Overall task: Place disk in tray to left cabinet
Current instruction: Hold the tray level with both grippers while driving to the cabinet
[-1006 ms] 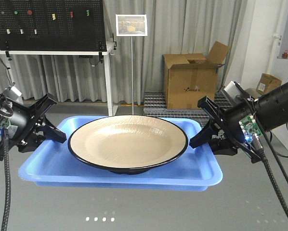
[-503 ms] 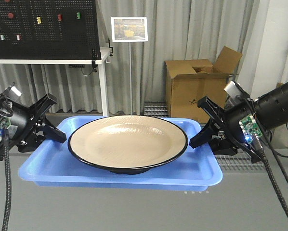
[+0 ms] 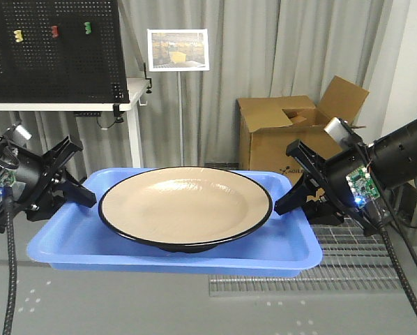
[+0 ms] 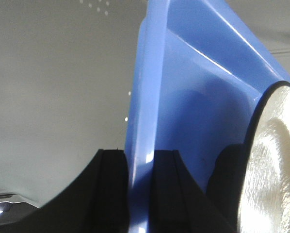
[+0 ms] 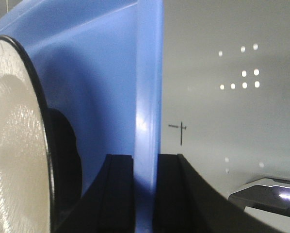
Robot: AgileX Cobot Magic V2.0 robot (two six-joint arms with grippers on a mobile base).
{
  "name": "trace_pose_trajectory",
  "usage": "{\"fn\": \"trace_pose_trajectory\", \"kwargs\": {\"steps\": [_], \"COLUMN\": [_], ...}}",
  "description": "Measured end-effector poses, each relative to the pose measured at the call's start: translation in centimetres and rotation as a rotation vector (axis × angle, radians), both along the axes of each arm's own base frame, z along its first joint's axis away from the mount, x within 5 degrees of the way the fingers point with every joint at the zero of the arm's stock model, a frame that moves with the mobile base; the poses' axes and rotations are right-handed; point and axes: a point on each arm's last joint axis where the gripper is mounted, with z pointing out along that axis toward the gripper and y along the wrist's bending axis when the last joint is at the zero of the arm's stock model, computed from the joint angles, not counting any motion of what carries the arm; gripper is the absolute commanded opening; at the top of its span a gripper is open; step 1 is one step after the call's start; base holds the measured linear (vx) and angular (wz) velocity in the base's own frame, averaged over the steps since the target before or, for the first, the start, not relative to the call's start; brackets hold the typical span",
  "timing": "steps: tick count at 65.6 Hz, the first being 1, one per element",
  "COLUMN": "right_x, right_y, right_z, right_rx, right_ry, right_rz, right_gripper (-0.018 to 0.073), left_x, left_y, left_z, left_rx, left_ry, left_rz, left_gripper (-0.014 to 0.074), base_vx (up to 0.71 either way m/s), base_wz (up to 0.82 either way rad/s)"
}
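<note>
Tray [image 3: 160,259], bright blue, held level across mid-frame between two grippers, with disk [image 3: 185,202] seated at its centre. Left gripper [image 3: 81,183] is closed narrowly on the tray's left lip. Right gripper [image 3: 285,183] likewise clamps the right lip. Cardboard box [image 3: 292,132] stands behind, right of centre.

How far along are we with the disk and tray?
Done: disk sits in the tray. In hand: left gripper and right gripper clamp the tray's end lips, holding it above the floor. Left: no cabinet in view, so delivery remains.
</note>
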Motion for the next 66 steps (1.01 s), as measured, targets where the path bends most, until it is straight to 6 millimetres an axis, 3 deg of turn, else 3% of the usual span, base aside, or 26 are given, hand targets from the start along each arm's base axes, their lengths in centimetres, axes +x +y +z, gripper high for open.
{"fn": "trace_pose_trajectory", "kwargs": {"steps": [66], "right_x": [0.0], "right_y": [0.01], "right_z": [0.01], "right_rx": [0.001], "right_ry": [0.0], "right_rz": [0.0], "right_gripper": [-0.0005], "left_x": [0.01], "left_y": [0.0], "left_z": [0.0], "left_rx": [0.0], "left_ry": [-0.001], "left_rz": [0.001], "left_gripper": [-0.0001], "base_vx": [0.49], "base_wz": [-0.07]}}
